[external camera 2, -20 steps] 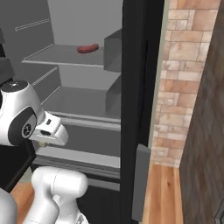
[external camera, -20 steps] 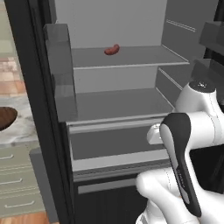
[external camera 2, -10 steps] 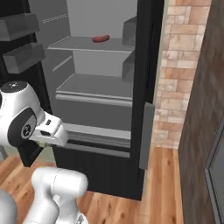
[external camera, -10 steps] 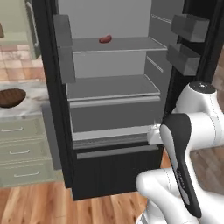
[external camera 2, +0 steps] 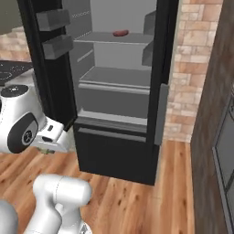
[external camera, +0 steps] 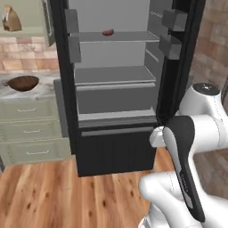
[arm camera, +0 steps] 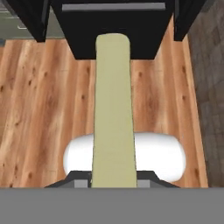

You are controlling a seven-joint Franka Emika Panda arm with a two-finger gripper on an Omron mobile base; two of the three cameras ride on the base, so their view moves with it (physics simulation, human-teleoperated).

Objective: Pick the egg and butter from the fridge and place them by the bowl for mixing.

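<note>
Backing off is what I read between the earlier frames and now: the whole picture has shifted in both base views, so my cameras have pulled away from the fridge (external camera: pixel 116 89), and more wooden floor (external camera: pixel 53 191) now shows in front of it. Nothing inside the fridge itself has shifted.

From my left base view the fridge stands open in the upper middle, grey shelves inside and grey door bins (external camera: pixel 174 20) at upper right. A small red sausage-shaped item (external camera: pixel 107 32) lies on the top shelf. At the left edge of that view, the bowl (external camera: pixel 23 82) sits on the pale counter (external camera: pixel 40 91) above a bank of drawers (external camera: pixel 33 131).

In my hand view the butter (arm camera: pixel 113 109) runs as a long pale yellow stick from the bottom centre up toward the fridge's black base at the top. It rises straight out from between the dark finger tips of the hand (arm camera: pixel 113 179), which is clenched on it, with the floor spread behind.

In the right base view the hand (external camera 2: pixel 54 145) sits at the left, low beside the fridge's lower front. I cannot find the egg in any frame.
</note>
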